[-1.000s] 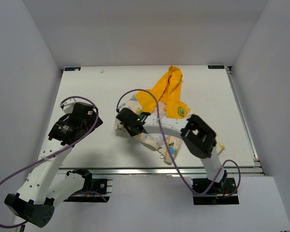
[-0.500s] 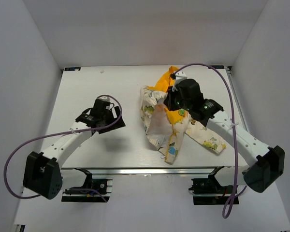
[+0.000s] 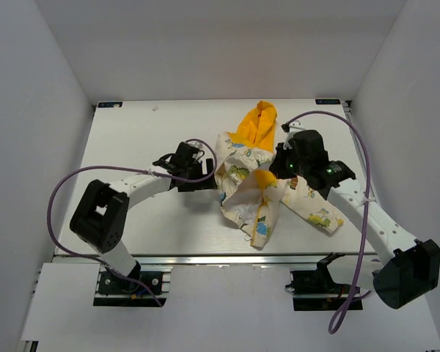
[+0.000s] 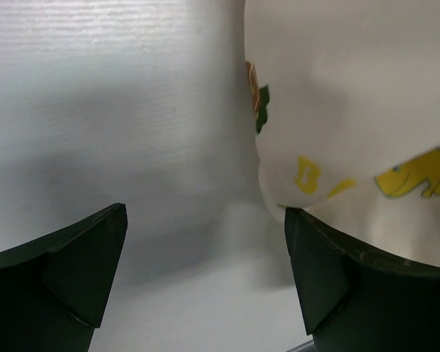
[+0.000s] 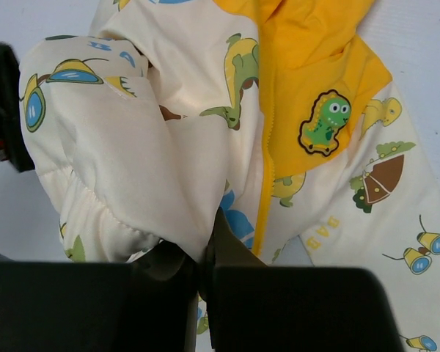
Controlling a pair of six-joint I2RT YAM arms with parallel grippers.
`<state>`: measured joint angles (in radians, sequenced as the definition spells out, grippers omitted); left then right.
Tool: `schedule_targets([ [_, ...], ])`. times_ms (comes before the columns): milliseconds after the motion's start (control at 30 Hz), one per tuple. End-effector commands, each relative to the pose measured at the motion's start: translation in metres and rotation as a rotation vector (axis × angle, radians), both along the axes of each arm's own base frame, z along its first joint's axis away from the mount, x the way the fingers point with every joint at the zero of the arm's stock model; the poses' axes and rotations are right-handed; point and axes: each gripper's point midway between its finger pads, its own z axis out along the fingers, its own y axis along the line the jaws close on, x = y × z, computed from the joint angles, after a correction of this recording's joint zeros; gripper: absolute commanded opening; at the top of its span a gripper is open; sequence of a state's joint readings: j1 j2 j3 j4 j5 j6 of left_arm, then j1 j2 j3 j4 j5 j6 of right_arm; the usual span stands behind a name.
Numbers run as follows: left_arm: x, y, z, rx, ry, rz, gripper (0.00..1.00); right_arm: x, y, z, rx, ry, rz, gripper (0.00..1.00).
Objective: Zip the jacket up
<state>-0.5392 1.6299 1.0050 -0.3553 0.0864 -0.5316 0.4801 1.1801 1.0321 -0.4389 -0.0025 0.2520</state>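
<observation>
The jacket lies crumpled mid-table, cream with cartoon prints, its yellow hood toward the back. My right gripper is over its middle and shut on a fold of cream fabric. The grip sits just left of the yellow zipper, and a dinosaur patch shows on the yellow panel. My left gripper is low at the jacket's left edge, open. In its wrist view only table lies between the fingers. The right fingertip touches the hem of the jacket.
The white table is boxed in by white walls on three sides. An aluminium rail runs along the near edge. Purple cables loop off both arms, the right one arching over that arm.
The left arm has swung right, up to the jacket's left edge. The right arm pulled back from the jacket's left side to its middle, dragging fabric and reshaping the heap.
</observation>
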Motion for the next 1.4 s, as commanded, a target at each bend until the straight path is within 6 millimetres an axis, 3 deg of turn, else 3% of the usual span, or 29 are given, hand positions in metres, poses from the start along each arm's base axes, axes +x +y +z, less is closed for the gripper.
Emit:
schedule_targets([
  [0, 0.034, -0.021, 0.021, -0.062, -0.101, 0.031, 0.97, -0.003, 0.011, 0.014, 0.054, -0.017, 0.060, 0.00],
  [67, 0.047, -0.030, 0.029, -0.083, -0.130, 0.028, 0.96, -0.005, 0.014, 0.009, 0.059, -0.008, 0.074, 0.00],
  [200, 0.044, -0.055, 0.033, -0.181, -0.122, -0.064, 0.95, -0.006, 0.012, 0.004, 0.055, 0.009, 0.064, 0.00],
  [333, 0.047, -0.051, 0.014, -0.141, -0.100, -0.043, 0.93, -0.007, 0.010, 0.008, 0.059, -0.019, 0.059, 0.00],
  [467, 0.050, -0.069, 0.009, -0.205, -0.087, -0.096, 0.67, -0.010, 0.006, 0.005, 0.039, -0.010, 0.056, 0.00],
  [500, 0.051, -0.072, 0.010, -0.219, -0.093, -0.107, 0.45, -0.010, 0.004, 0.003, 0.032, -0.005, 0.050, 0.00],
  [567, 0.055, -0.077, 0.017, -0.234, -0.113, -0.123, 0.24, -0.012, 0.002, 0.002, 0.029, -0.007, 0.048, 0.00],
  [600, 0.059, -0.073, 0.019, -0.212, -0.127, -0.105, 0.00, -0.012, 0.001, 0.000, 0.027, -0.006, 0.044, 0.00],
  [633, 0.067, -0.072, 0.029, -0.196, -0.155, -0.095, 0.00, -0.013, 0.001, -0.002, 0.026, -0.004, 0.044, 0.00],
  [667, 0.068, -0.064, 0.032, -0.148, -0.155, -0.080, 0.00, -0.013, 0.000, 0.000, 0.028, -0.010, 0.041, 0.00],
  [733, 0.091, -0.031, 0.040, 0.029, -0.235, 0.037, 0.00, -0.014, -0.001, -0.004, 0.022, -0.007, 0.040, 0.00],
  [767, 0.097, -0.016, 0.054, 0.107, -0.254, 0.075, 0.00, -0.014, -0.002, -0.005, 0.016, -0.005, 0.040, 0.00],
  [800, 0.110, 0.011, 0.063, 0.243, -0.313, 0.146, 0.00, -0.015, -0.001, -0.006, 0.014, -0.003, 0.050, 0.00],
  [833, 0.110, 0.029, 0.068, 0.337, -0.310, 0.176, 0.00, -0.015, 0.000, -0.009, 0.012, 0.003, 0.059, 0.00],
  [867, 0.124, 0.042, 0.091, 0.398, -0.369, 0.210, 0.00, -0.017, 0.003, -0.012, 0.018, 0.013, 0.074, 0.00],
  [900, 0.129, 0.056, 0.099, 0.471, -0.391, 0.237, 0.00, -0.020, 0.012, -0.011, 0.052, 0.020, 0.119, 0.00],
  [933, 0.133, 0.081, 0.111, 0.599, -0.424, 0.311, 0.00, -0.022, 0.019, -0.015, 0.072, 0.034, 0.148, 0.00],
  [967, 0.142, 0.094, 0.131, 0.663, -0.464, 0.344, 0.00, -0.025, 0.025, -0.021, 0.087, 0.053, 0.169, 0.00],
  [1067, 0.150, 0.133, 0.153, 0.865, -0.495, 0.467, 0.00, -0.032, 0.052, -0.037, 0.108, 0.104, 0.231, 0.00],
  [1100, 0.157, 0.146, 0.162, 0.902, -0.498, 0.496, 0.00, -0.040, 0.071, -0.038, 0.112, 0.096, 0.286, 0.00],
  [1133, 0.158, 0.160, 0.170, 0.950, -0.509, 0.555, 0.01, -0.044, 0.083, -0.051, 0.095, 0.126, 0.316, 0.00],
  [1200, 0.167, 0.182, 0.182, 0.990, -0.513, 0.601, 0.57, -0.063, 0.117, -0.057, 0.092, 0.146, 0.406, 0.00],
  [1233, 0.170, 0.191, 0.184, 1.011, -0.514, 0.634, 0.94, -0.064, 0.128, -0.073, 0.077, 0.180, 0.427, 0.00],
  [1300, 0.176, 0.211, 0.190, 1.013, -0.502, 0.684, 0.98, -0.074, 0.151, -0.092, 0.074, 0.246, 0.465, 0.00],
  [1367, 0.176, 0.232, 0.181, 1.014, -0.453, 0.727, 0.98, -0.076, 0.165, -0.102, 0.078, 0.279, 0.478, 0.05],
])
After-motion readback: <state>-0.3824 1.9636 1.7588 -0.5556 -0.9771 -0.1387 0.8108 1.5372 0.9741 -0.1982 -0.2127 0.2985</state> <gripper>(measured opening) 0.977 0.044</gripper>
